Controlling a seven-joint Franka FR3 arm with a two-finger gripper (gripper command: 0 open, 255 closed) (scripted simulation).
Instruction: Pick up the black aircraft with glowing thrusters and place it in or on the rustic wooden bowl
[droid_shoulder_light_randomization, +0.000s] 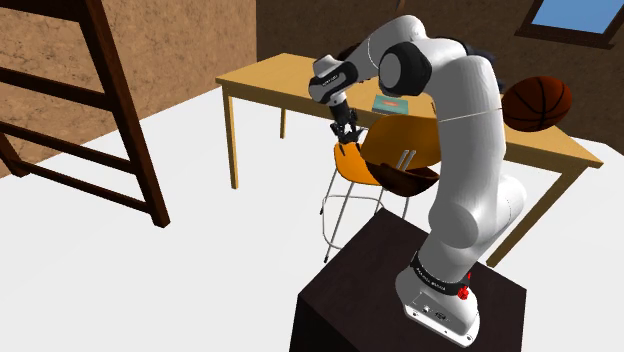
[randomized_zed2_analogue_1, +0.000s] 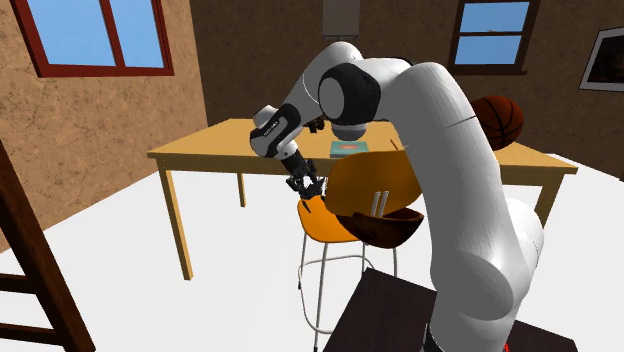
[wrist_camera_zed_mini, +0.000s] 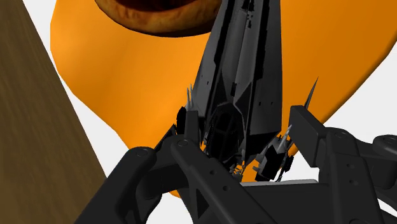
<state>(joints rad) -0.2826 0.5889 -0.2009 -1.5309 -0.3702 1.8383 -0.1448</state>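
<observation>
Gripper (wrist_camera_zed_mini: 242, 130) is partly closed around the tail of the black aircraft (wrist_camera_zed_mini: 245, 63), fingers pressing either flank; the craft sits over the orange chair seat (wrist_camera_zed_mini: 108, 83), nose towards the brown wooden bowl (wrist_camera_zed_mini: 159, 16) resting on that seat; judged light, rigid, smooth-skinned; thin spikes and fins look fragile; the hold belongs on the thick fuselage, clear of the spikes.

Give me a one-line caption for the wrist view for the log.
Black two-finger gripper at the black angular aircraft over the orange chair seat, the dark brown bowl just past its nose.
</observation>
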